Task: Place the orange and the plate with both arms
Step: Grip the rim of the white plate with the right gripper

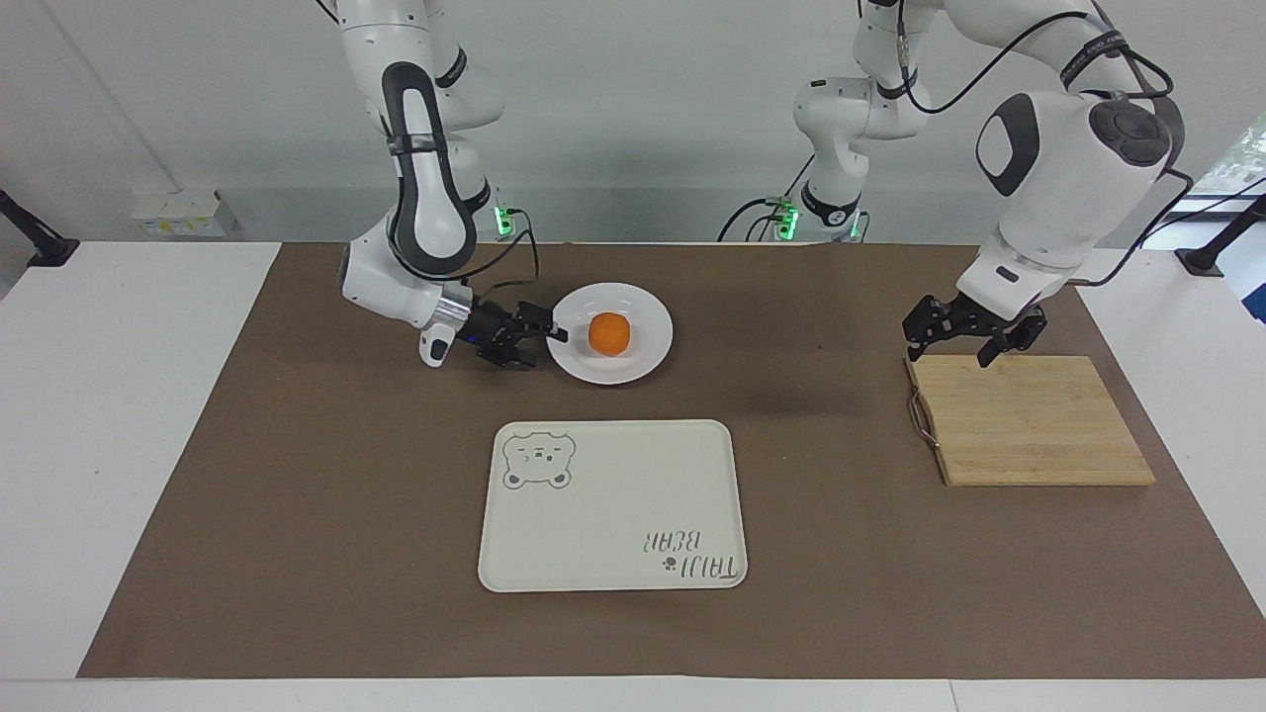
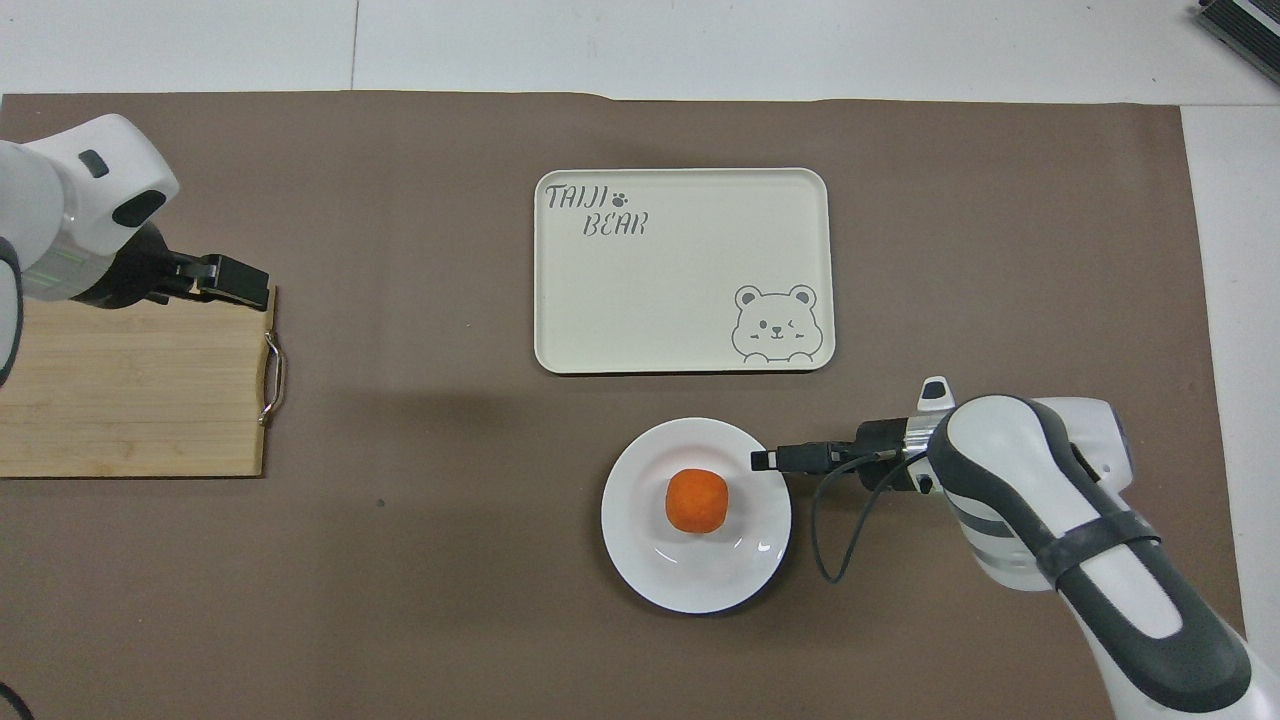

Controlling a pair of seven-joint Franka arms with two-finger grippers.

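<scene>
Reaching the plate rim, right end effector open, empty; left end effector open over board edge

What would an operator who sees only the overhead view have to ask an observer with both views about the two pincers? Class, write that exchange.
Operator: Is the right pincer down at the plate or high above it?
Observer: Low. In the facing view the right pincer is at rim height, at the plate's edge toward the right arm's end, jaws open. I cannot tell whether it touches.
Operator: And the left pincer, is it resting on the board?
Observer: No. The left pincer hangs open in the air over the cutting board's handle-side edge and holds nothing.
</scene>
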